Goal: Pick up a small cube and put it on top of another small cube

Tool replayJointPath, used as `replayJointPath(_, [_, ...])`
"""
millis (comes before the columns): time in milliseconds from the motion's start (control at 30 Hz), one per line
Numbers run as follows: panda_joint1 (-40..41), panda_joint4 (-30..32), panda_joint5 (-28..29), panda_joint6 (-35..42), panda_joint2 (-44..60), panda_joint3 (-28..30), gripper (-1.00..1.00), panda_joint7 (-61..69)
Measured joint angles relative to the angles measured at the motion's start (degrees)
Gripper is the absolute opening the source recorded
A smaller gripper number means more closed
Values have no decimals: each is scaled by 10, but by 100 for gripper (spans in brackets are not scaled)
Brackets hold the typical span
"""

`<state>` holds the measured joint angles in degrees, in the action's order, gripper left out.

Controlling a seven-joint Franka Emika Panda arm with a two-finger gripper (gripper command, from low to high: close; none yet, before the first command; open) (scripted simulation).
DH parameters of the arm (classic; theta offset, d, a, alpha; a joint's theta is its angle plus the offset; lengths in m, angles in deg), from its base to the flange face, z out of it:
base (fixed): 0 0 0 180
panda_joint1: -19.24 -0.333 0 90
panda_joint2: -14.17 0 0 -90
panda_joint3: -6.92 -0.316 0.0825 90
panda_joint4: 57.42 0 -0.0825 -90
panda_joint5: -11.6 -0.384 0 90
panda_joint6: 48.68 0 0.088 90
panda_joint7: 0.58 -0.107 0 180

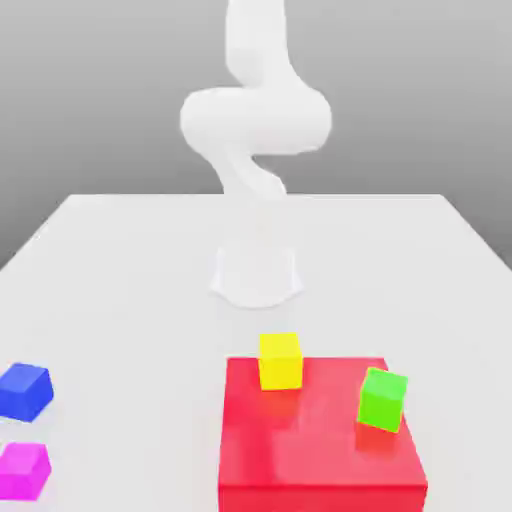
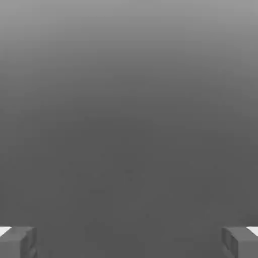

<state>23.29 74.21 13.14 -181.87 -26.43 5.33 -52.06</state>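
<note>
Jaws spread wide, holding nothing; gripper (image 2: 129, 242) against plain grey. On worktop (image 1: 130, 280): yellow cube (image 1: 280, 361) and green cube (image 1: 382, 399) atop red block (image 1: 310, 450).

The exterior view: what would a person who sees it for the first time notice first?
The big red block at the front catches the eye, with a yellow cube and a green cube resting on top of it. Behind it, the white robot arm rises from the white table. A blue cube and a pink cube sit on the table at the exterior view's left.
</note>
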Motion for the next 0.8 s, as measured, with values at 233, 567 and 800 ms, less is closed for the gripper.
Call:
replayJointPath(233, [101,-5,51,-39,150,-32,0,-166])
replayJointPath(567, [194,-11,105,-94,358,-19,0,-384])
replayJointPath(800, [237,-12,79,-140,497,5,0,-493])
